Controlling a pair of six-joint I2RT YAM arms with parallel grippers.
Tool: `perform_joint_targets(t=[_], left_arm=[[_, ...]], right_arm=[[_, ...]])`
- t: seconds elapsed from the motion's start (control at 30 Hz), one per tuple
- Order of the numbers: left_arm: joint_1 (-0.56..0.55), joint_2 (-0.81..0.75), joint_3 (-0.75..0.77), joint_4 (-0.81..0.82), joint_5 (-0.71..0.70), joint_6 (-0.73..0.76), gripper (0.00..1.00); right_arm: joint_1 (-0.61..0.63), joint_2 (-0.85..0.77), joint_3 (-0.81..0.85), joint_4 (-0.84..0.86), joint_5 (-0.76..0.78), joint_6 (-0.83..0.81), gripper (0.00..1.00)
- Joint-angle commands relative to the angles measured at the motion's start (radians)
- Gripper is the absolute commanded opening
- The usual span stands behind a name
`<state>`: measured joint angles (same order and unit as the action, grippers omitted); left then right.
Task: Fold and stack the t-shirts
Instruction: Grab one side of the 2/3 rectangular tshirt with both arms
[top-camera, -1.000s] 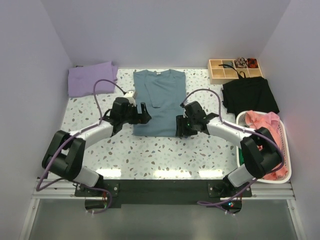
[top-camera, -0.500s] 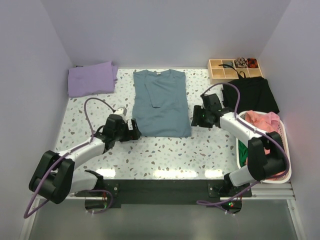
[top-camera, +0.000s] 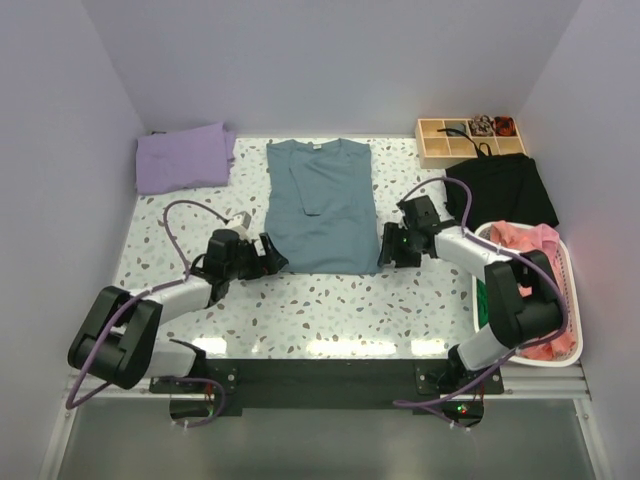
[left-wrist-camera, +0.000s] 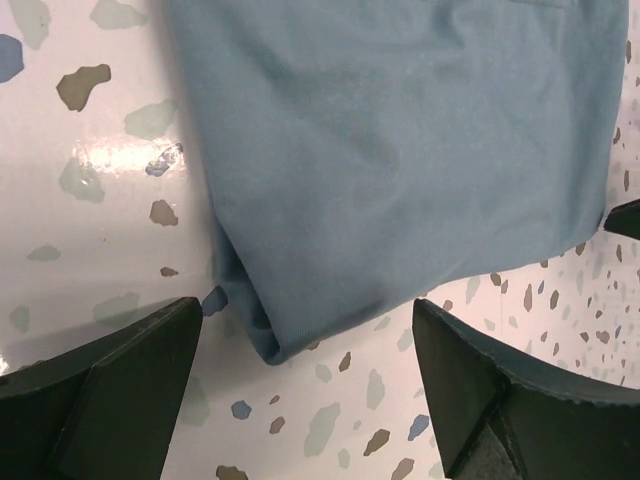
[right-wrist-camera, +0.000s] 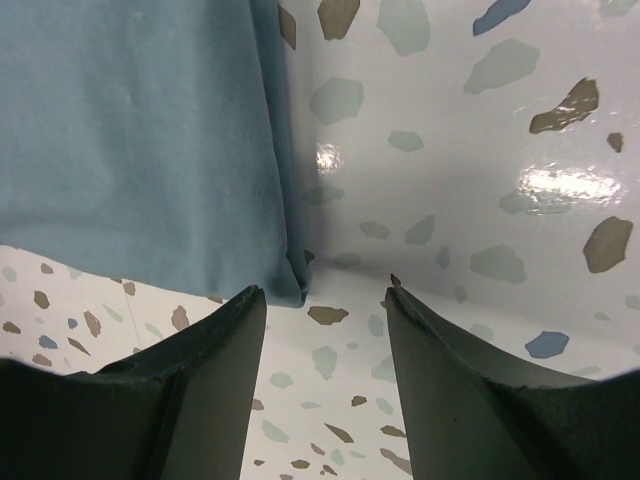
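Slate-blue t-shirt (top-camera: 320, 210), lavender t-shirt (top-camera: 183, 158), speckled white table (top-camera: 330, 300), black garment (top-camera: 500, 190)

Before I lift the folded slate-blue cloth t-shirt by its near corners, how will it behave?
Probably floppy: the slate-blue cloth t-shirt lies flat with soft rolled edges, so its middle should sag. The doubled layers at its near corners may separate unless pinched together. Likely light for its size, since the cloth looks thin.
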<state>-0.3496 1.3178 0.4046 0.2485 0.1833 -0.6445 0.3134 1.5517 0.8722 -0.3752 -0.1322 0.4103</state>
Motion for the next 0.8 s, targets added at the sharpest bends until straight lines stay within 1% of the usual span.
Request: perform_joint_targets(t=[0.0, 0.13, 0.17, 0.23, 0.27, 0.33, 0.37, 0.43, 0.5, 0.53, 0.6, 0.63, 0.7, 0.73, 0.77], left_arm=[[0.023, 0.086, -0.043, 0.081, 0.094, -0.029, 0.91], [0.029, 0.141, -0.039, 0.121, 0.154, -0.026, 0.84], [0.029, 0.147, -0.044, 0.124, 0.168, -0.026, 0.81], [0.031, 0.162, -0.055, 0.139, 0.176, -0.032, 0.78], [0.031, 0.166, -0.056, 0.143, 0.182, -0.032, 0.75], [0.031, 0.178, -0.062, 0.149, 0.191, -0.032, 0.71], [0.031, 0.181, -0.064, 0.150, 0.196, -0.030, 0.65], [0.031, 0.185, -0.073, 0.163, 0.200, -0.032, 0.60], [0.031, 0.193, -0.073, 0.163, 0.194, -0.030, 0.50], [0.031, 0.196, -0.072, 0.163, 0.193, -0.029, 0.42], [0.031, 0.207, -0.070, 0.161, 0.189, -0.023, 0.31], [0.031, 0.212, -0.066, 0.160, 0.186, -0.021, 0.15], [0.031, 0.225, -0.055, 0.135, 0.176, -0.004, 0.00], [0.031, 0.230, -0.047, 0.126, 0.171, 0.005, 0.00], [0.031, 0.227, -0.041, 0.117, 0.160, 0.011, 0.00]], right_arm=[[-0.004, 0.037, -0.019, 0.050, -0.079, 0.035, 0.56], [-0.005, 0.074, -0.042, 0.082, -0.131, 0.064, 0.56], [-0.005, 0.082, -0.042, 0.096, -0.142, 0.070, 0.56], [-0.005, 0.105, -0.052, 0.108, -0.179, 0.085, 0.56], [-0.005, 0.113, -0.055, 0.128, -0.194, 0.090, 0.56], [-0.005, 0.131, -0.062, 0.143, -0.217, 0.104, 0.55], [-0.007, 0.146, -0.065, 0.162, -0.240, 0.110, 0.55], [-0.007, 0.154, -0.078, 0.176, -0.248, 0.122, 0.55], [-0.005, 0.166, -0.084, 0.194, -0.262, 0.125, 0.54], [-0.005, 0.171, -0.085, 0.196, -0.264, 0.127, 0.53], [-0.005, 0.180, -0.090, 0.206, -0.264, 0.130, 0.44], [-0.005, 0.182, -0.091, 0.211, -0.262, 0.131, 0.31], [-0.005, 0.176, -0.094, 0.220, -0.256, 0.133, 0.17], [-0.007, 0.170, -0.095, 0.220, -0.253, 0.131, 0.01], [-0.005, 0.165, -0.095, 0.219, -0.248, 0.130, 0.00]])
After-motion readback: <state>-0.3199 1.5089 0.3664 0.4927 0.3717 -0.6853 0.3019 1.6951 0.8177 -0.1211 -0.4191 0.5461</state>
